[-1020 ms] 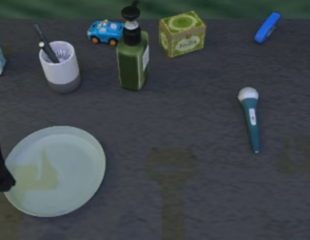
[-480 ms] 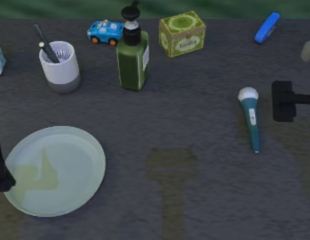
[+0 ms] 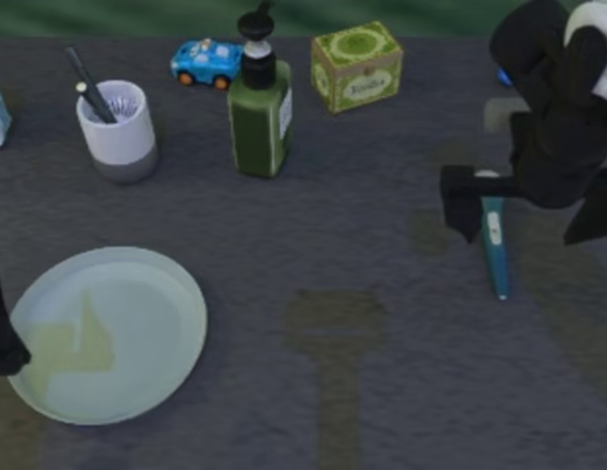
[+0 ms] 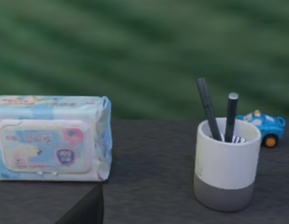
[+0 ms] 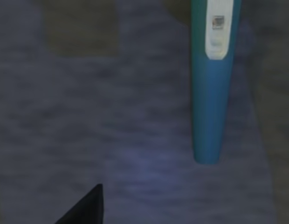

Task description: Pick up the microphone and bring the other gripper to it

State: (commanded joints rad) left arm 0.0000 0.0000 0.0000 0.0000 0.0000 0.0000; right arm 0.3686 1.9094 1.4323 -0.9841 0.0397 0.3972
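The microphone (image 3: 495, 250) lies on the dark table at the right, its teal handle pointing toward the front edge. Its white head is almost wholly covered by my right arm. My right gripper (image 3: 524, 233) hovers over the head end, open, with one black finger on each side of the microphone and not touching it. The right wrist view shows the teal handle with its white strip (image 5: 210, 88) and one black fingertip (image 5: 91, 205) off to the side of it. The other gripper, my left gripper (image 3: 2, 343), sits parked at the table's left edge beside the plate, open and holding nothing.
A pale green plate (image 3: 181, 294) lies at the front left. Along the back stand a white cup with pens (image 3: 117, 132), a green pump bottle (image 3: 259, 113), a blue toy car (image 3: 206, 61) and a green box (image 3: 357, 66). A wipes pack (image 4: 51, 137) sits at the far left.
My right arm has swung in from the right edge and now hangs over the microphone's head, covering the blue clip at the back. The microphone and left arm have not moved.
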